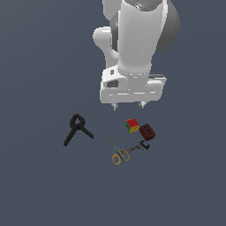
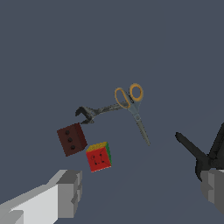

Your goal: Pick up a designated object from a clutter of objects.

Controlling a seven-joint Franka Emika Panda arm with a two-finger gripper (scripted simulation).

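The dark red-brown block (image 1: 147,132) with round holes lies on the grey floor, right of the multicoloured cube (image 1: 132,125) in the exterior view. In the wrist view the block (image 2: 71,139) sits beside the cube (image 2: 99,156). The small dark metal wrench (image 1: 140,146) and the yellow-handled scissors (image 1: 117,151) lie just in front of them. The black spring clamp (image 1: 77,129) lies apart on the exterior view's left. My gripper (image 1: 129,106) hangs open and empty above the cube, well clear of the objects; its fingers (image 2: 69,192) show in the wrist view.
The scissors (image 2: 132,107), the metal wrench (image 2: 89,113) and part of the spring clamp (image 2: 203,153) also show in the wrist view. The arm's white body fills the upper part of the exterior view. The floor is flat dark grey.
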